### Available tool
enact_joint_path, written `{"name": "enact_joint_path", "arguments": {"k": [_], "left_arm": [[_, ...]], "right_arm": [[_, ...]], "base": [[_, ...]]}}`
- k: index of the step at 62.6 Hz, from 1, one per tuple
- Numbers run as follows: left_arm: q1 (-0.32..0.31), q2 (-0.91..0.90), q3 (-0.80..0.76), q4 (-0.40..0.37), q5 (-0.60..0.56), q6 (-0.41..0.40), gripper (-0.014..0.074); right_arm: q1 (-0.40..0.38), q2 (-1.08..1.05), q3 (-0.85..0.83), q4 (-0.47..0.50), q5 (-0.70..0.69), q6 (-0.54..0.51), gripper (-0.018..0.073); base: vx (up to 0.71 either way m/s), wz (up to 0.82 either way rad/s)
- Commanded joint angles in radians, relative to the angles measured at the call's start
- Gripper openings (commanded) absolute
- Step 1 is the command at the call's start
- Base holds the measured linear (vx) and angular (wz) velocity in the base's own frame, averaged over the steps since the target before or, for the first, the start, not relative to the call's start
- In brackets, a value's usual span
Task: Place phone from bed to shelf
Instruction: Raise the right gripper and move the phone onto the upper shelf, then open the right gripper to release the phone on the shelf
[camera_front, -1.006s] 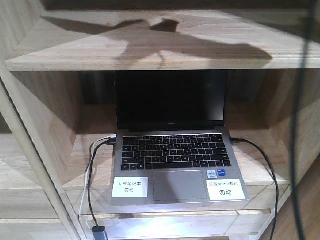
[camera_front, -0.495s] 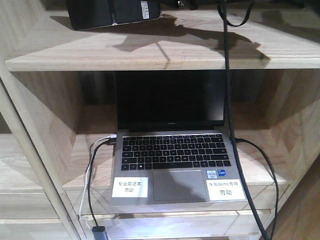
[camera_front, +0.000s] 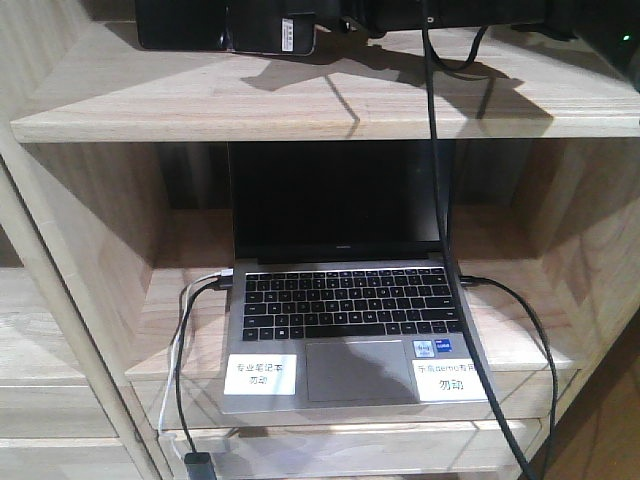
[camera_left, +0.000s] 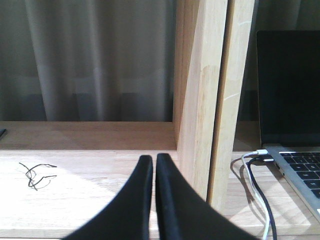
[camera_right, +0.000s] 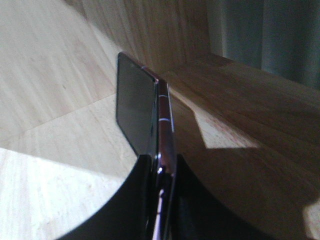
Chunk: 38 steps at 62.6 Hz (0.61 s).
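Observation:
In the front view the black phone (camera_front: 225, 28), with a white sticker, is held on its edge at the top left, just over the upper board of the pale wooden shelf (camera_front: 300, 110). I cannot tell whether it touches the board. My right gripper (camera_front: 335, 20) is shut on the phone's right end. The right wrist view shows the phone (camera_right: 137, 115) edge-on with its pinkish rim, clamped in the right gripper (camera_right: 162, 167) above the board (camera_right: 50, 165). My left gripper (camera_left: 150, 159) is shut on nothing, over a lower shelf board (camera_left: 90, 190). The bed is out of view.
An open grey laptop (camera_front: 350, 300) fills the compartment below, with cables plugged in on both sides. A black cable (camera_front: 435, 180) hangs from the right arm across it. A wooden upright (camera_left: 200, 100) stands right of the left gripper, and a bit of black wire (camera_left: 35, 175) lies to its left.
Two seconds ago only shadows lay on the upper board. The phone and right arm then came in at the top, and the hanging cable has shifted left.

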Motion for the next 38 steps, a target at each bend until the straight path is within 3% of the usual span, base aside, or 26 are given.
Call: {"name": "enact_joint_path", "arguments": {"k": [1,12,30,38], "left_arm": [[-0.004,-0.013,-0.021,-0.009,-0.072,-0.006,0.0001],[-0.004,-0.013,-0.021,-0.009,-0.072,-0.006,0.0001],[-0.004,-0.013,-0.021,-0.009,-0.072,-0.006,0.0001],[-0.004,-0.013,-0.021,-0.009,-0.072,-0.006,0.0001]], "right_arm": [[-0.006,-0.042,-0.031,0.029,-0.03,-0.013,0.0072],[-0.006,-0.042,-0.031,0.029,-0.03,-0.031,0.0223],[-0.006,-0.042,-0.031,0.029,-0.067,-0.03,0.0614],[-0.006,-0.044,-0.031,0.028,-0.078,-0.027,0.0651]], "base": [[0.0,0.0],[0.0,0.0],[0.0,0.0],[0.0,0.0]]}}
